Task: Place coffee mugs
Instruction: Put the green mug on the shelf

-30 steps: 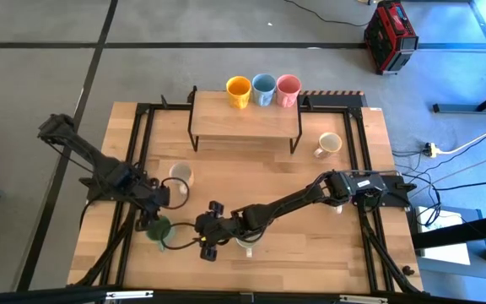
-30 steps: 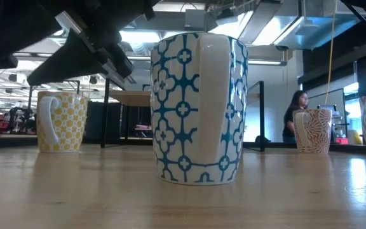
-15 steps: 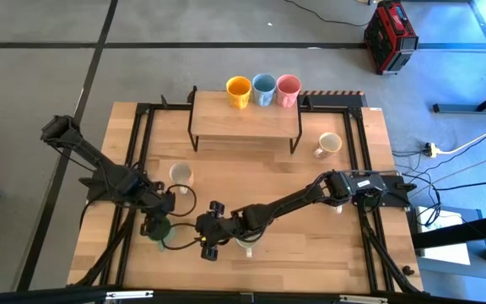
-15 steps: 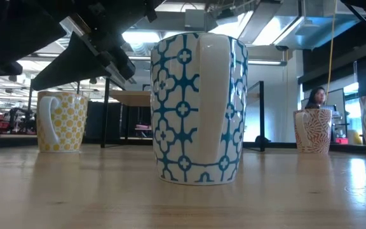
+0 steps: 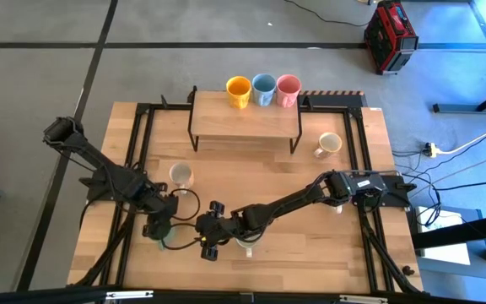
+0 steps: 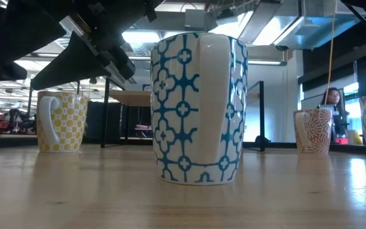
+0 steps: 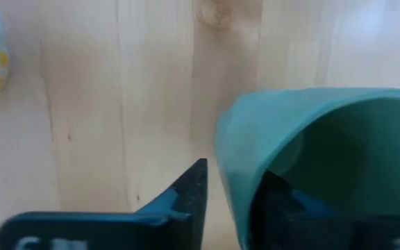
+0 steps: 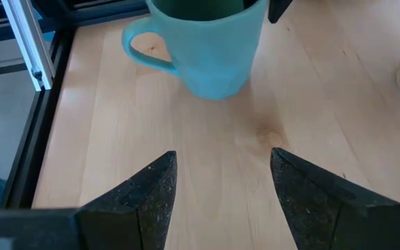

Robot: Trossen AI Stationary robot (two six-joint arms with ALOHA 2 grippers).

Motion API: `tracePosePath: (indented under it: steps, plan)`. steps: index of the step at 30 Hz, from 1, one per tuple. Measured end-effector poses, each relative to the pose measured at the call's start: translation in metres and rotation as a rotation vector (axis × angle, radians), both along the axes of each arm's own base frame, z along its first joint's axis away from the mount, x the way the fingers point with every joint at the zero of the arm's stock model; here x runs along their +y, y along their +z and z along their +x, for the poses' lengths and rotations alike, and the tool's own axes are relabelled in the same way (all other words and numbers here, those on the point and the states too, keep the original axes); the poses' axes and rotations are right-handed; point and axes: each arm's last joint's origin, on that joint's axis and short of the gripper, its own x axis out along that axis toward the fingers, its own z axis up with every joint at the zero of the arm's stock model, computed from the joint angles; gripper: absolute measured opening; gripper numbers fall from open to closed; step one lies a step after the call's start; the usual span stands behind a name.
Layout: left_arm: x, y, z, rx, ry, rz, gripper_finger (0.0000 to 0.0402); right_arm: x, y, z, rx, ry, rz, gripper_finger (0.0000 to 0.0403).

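Observation:
A green mug (image 8: 210, 48) stands upright on the wooden table (image 5: 310, 245) near its front left, handle (image 8: 143, 43) out to one side. My left gripper (image 5: 159, 226) comes down over it and is closing on its rim. My right gripper (image 5: 202, 230) hovers open just right of the mug, facing it, with nothing between its fingers (image 8: 151, 198). Orange (image 5: 238, 90), blue (image 5: 263, 89) and pink (image 5: 288, 88) mugs stand on the shelf (image 5: 243, 127) at the back. Patterned white mugs stand on the table: yellow-dotted (image 5: 180, 175), blue-patterned (image 6: 199, 108), brown-patterned (image 5: 329, 144). My left gripper has the green mug's wall at the rim (image 7: 231, 173) between its fingers, one finger (image 7: 189, 198) outside and one (image 7: 276, 205) inside the cup. The fingers come from above, pointing steeply down. The mug stands upright on its base on the table.
The black-legged shelf spans the back middle. Black frame rails (image 5: 137, 169) run along both sides of the table. The blue-patterned mug sits right under my right arm (image 5: 277, 207). Bare wood lies in the middle and at the right front. A person (image 6: 331, 105) shows in the room behind.
My left gripper has sunk and shifted a little toward the table's near and right side, onto the green mug, now covering most of it from above. The mug has stayed in place. The person in the room behind has walked to the right.

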Motion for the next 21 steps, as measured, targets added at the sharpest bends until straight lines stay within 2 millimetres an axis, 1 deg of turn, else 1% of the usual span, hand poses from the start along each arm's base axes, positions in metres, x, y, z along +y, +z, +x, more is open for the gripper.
tracePosePath:
  steps: [5,8,13,21]
  plan:
    - [0.001,0.0,0.0,-0.014,-0.002,0.022,0.0019,0.0,0.0,0.0,0.0,0.0,0.004,0.022]
    - [0.001,0.0,0.0,-0.017,-0.001,0.026,0.0017,0.0,0.004,-0.002,0.004,-0.004,0.018,0.022]
    - [0.001,0.0,0.001,-0.023,0.008,0.031,0.0018,0.0,0.016,-0.009,0.039,-0.006,0.024,0.022]
    - [0.001,0.001,0.005,-0.07,0.035,0.036,0.0018,0.008,0.022,-0.018,0.079,0.009,-0.008,0.022]
